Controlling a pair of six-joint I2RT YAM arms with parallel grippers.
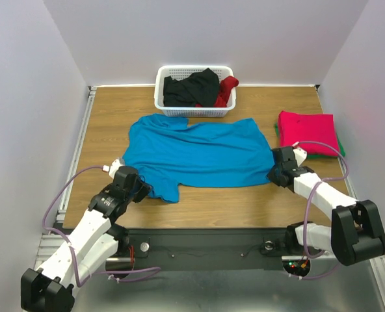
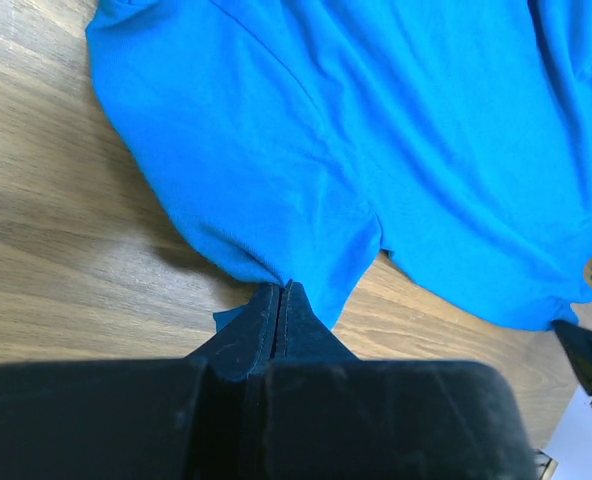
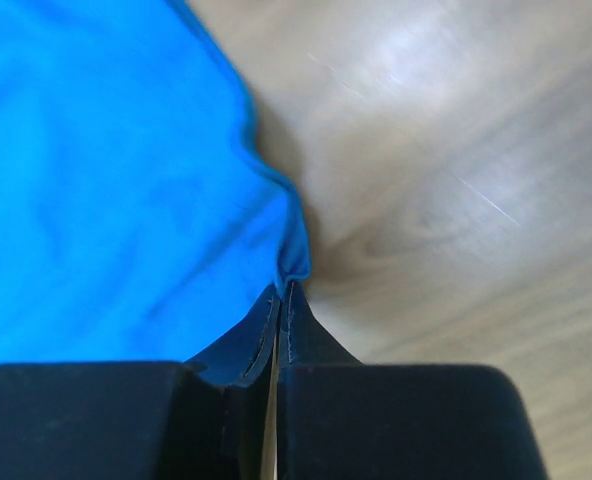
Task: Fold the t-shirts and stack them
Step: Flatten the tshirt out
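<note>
1. Your left end effector (image 2: 281,291) has its two fingers pressed together, and a fold of the blue shirt (image 2: 376,130) is pinched at their tips.
2. Your right end effector (image 3: 284,290) is likewise clamped, its fingers closed on a puckered edge of the same shirt.
3. From the left end effector the cloth fans out ahead and toward the right end effector. It lies mostly flat on the wooden surface (image 1: 108,117), with some wrinkles.
4. The overhead view shows the shirt spread between your two end effectors, each one gripping a near corner. One sleeve flap hangs toward the arm bases just beside the left end effector.
5. Just beyond the right end effector, on its outer side, a folded magenta-red shirt (image 1: 307,132) rests on top of a green shirt (image 1: 339,151). Only a strip of the green shows at the stack's edge. This stack sits close to the blue shirt, but you cannot tell whether they touch.
6. Farthest ahead of both end effectors, past the blue shirt's far edge, stands a white basket (image 1: 192,109). A crumpled black shirt (image 1: 189,88) lies in it, with a dark red shirt (image 1: 226,91) draped over its right rim.
</note>
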